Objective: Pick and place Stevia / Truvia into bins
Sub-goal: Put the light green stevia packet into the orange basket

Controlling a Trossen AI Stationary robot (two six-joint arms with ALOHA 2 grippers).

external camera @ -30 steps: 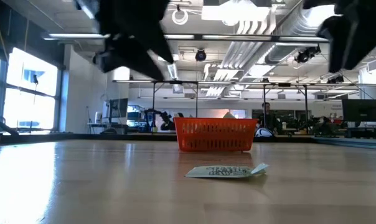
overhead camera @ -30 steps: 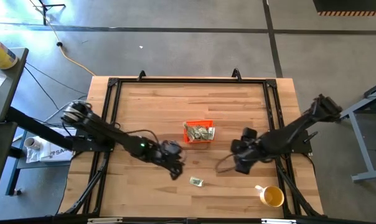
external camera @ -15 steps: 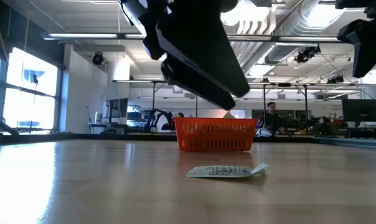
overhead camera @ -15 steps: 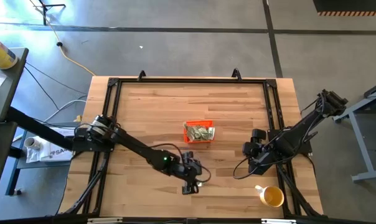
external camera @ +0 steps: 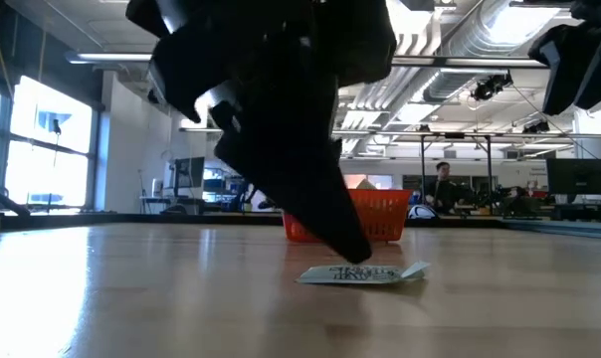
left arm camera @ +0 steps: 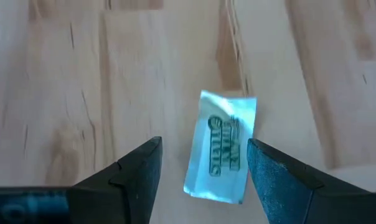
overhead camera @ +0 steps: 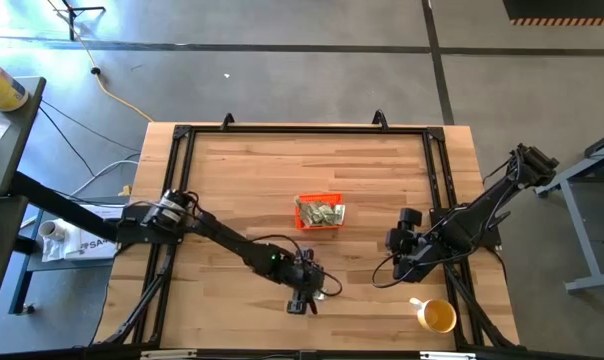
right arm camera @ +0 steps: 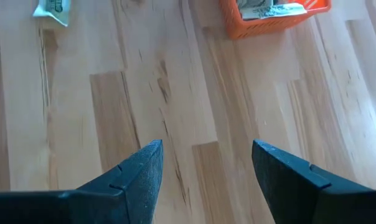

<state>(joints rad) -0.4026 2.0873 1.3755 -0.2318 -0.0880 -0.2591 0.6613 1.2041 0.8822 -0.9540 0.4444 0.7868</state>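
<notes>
I have the left hand (left arm camera: 200, 171) spread open just above a lone Stevia packet (left arm camera: 222, 147), which lies flat between its fingers on the wooden table (overhead camera: 232, 190). The orange bin (overhead camera: 319, 212) sits beyond; the right hand (right arm camera: 203, 165) hangs open.

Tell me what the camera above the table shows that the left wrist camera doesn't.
Only the high view shows the orange bin with packets inside, the yellow cup, and the right tool waiting near the table's right side. Only the left wrist view shows the loose packet lying flat on the wood, framed between the open fingers. Both show the left tool low over the wooden table.
</notes>
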